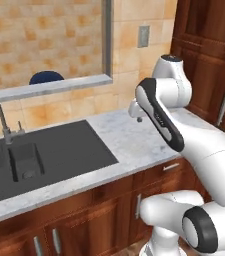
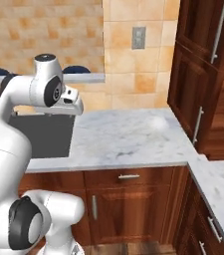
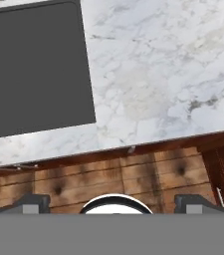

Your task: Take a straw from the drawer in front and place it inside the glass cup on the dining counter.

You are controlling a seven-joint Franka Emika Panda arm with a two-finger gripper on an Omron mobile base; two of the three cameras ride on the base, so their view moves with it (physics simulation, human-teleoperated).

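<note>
- The gripper (image 3: 113,201) is standing wide open: in the hand view its two fingertips (image 3: 31,203) are sitting far apart at the bottom corners, with nothing between them and nothing touching them.
- The hand is hanging above the marble counter (image 3: 153,89), looking down on its front edge, the black sink (image 3: 34,69) beside it and the wood floor (image 3: 108,177) beyond the edge.
- In the left base view the arm (image 1: 159,112) is bending over the counter (image 1: 129,140) to the right of the sink (image 1: 44,152); the fingers themselves are hidden behind the arm there.
- That view is also showing the faucet (image 1: 1,117) at the sink and a closed drawer (image 1: 171,167) with a small handle under the counter.
- The right base view is showing the hand (image 2: 68,102) over the counter (image 2: 128,134) near the sink's right edge, a closed drawer (image 2: 128,177) below, tall wood cabinets (image 2: 203,69) at the right and a wall outlet (image 2: 139,37).
- I cannot tell where the straw or the cup is sitting.
</note>
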